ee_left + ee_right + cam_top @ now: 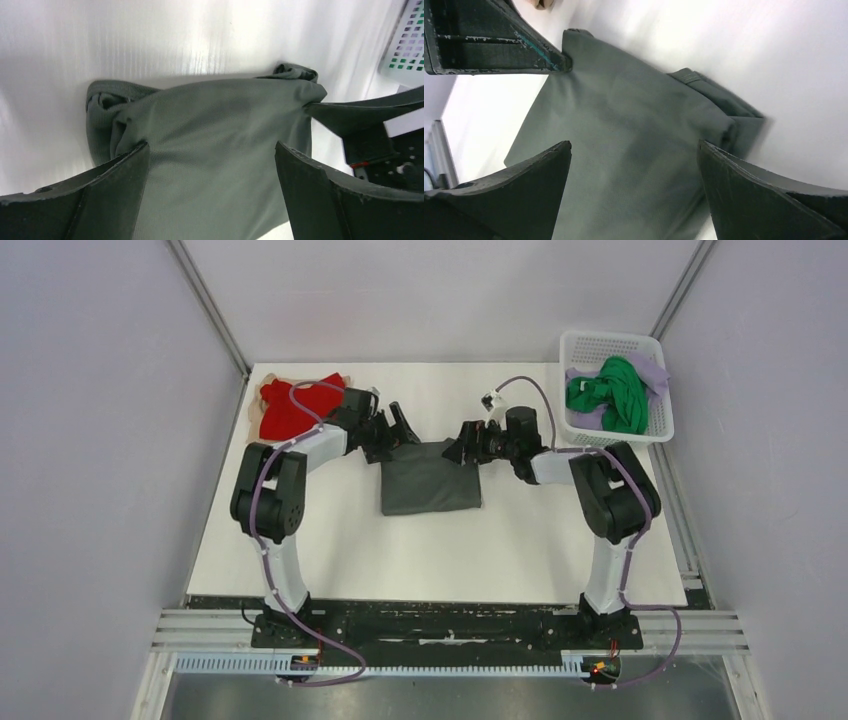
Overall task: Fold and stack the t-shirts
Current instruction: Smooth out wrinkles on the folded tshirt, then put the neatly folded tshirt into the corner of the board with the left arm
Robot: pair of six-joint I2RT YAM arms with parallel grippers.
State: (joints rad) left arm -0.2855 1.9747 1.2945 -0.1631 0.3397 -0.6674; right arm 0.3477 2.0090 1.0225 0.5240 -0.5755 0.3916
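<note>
Folded shirt [428, 482] ctr of table [400, 560]; basket [612, 338] far-R.

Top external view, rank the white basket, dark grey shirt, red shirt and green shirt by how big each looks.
Largest to smallest:
1. white basket
2. dark grey shirt
3. red shirt, partly hidden
4. green shirt, bunched in the basket; it looks near the red one's size, so those two are unsure.

Grey t-shirt [430, 480] lies folded centrally; red [285, 412] far-left; green [610, 395] and lavender [652, 370] fill basket [610, 337].
</note>
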